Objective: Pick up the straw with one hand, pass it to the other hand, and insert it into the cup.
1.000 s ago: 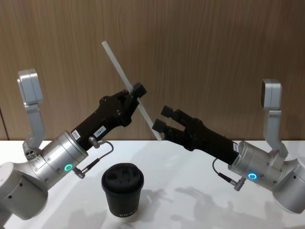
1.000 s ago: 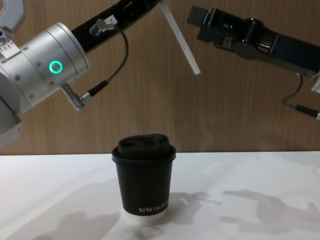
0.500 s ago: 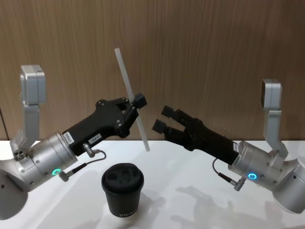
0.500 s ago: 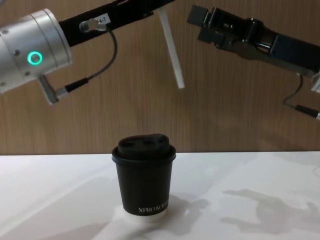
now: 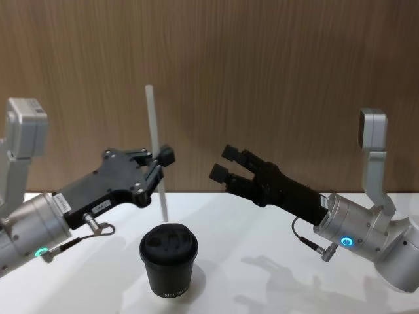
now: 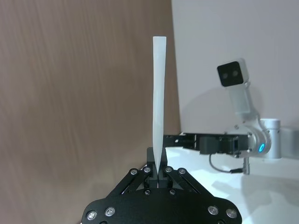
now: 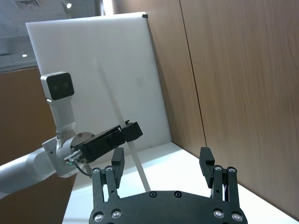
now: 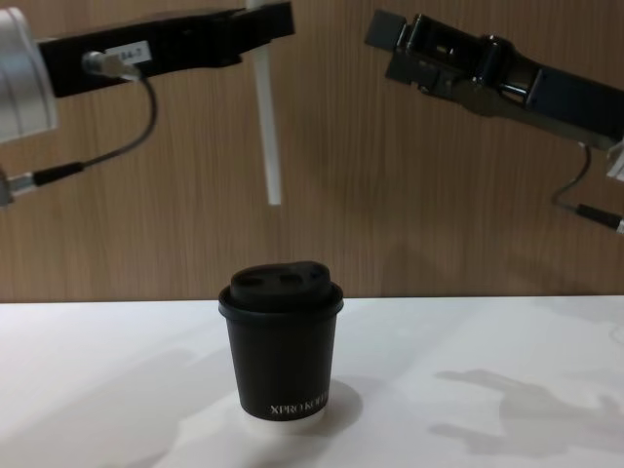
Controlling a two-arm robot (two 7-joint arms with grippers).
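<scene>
While the left gripper (image 5: 160,167) clamped its fingers (image 5: 165,156) on the straw (image 5: 152,131) below its middle, the straw stood almost upright, its lower end above the cup (image 5: 168,261) and clear of the lid. That cup sat near the bench's (image 5: 262,261) front edge. Well apart, the right gripper (image 5: 224,163) hovered with fingers spread wide.

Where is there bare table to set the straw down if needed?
Bare table lies left of the cup and right of it, below the open right gripper. Crowded: above the cup, where the left gripper holds the straw.
</scene>
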